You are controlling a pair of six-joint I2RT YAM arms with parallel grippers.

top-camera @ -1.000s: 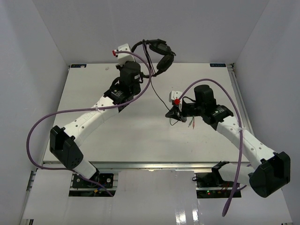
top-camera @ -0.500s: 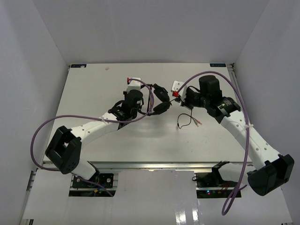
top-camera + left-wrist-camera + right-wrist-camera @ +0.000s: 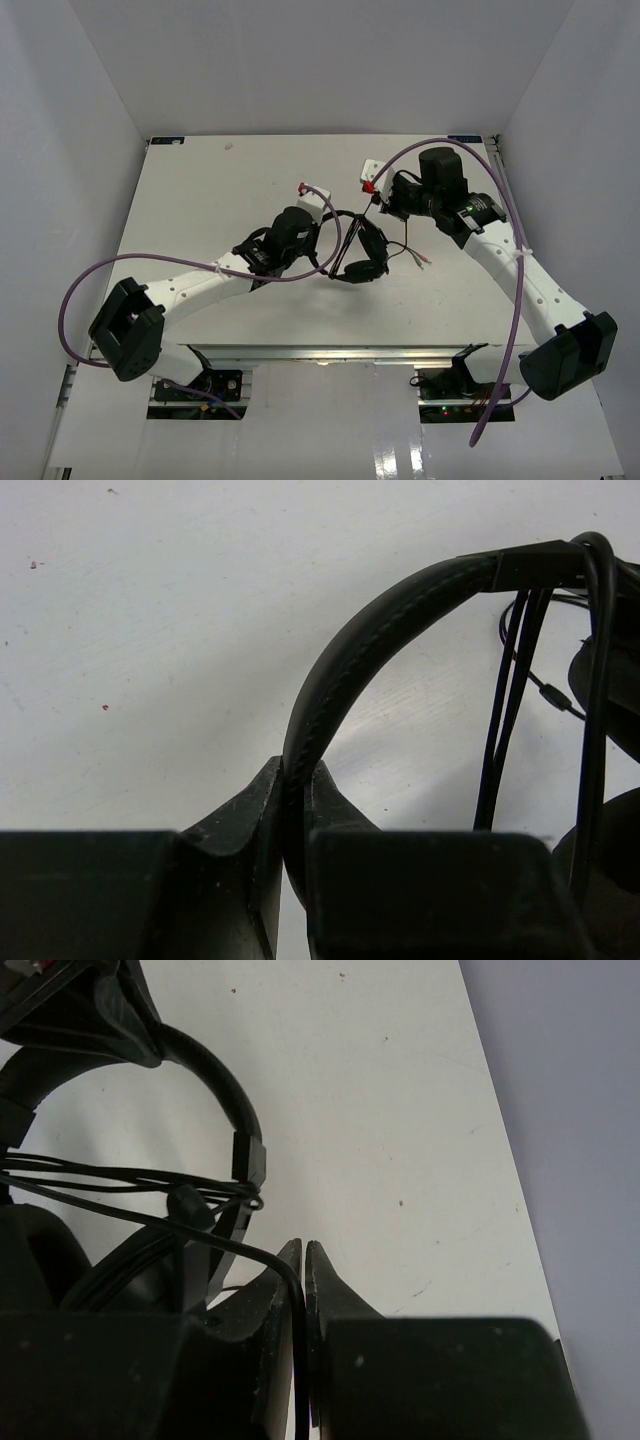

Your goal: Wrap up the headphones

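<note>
One headphones, two earcups, one cable

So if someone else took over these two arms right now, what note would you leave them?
Left gripper: shut on the headband of the headphones, over the middle of the table.
Right gripper: shut on the thin cable, close beside the headphones.
Done: several cable strands already cross the headphones.
Left: a loose tail ending in the plugs trails off to the right; it probably needs winding on and the end securing.
</note>
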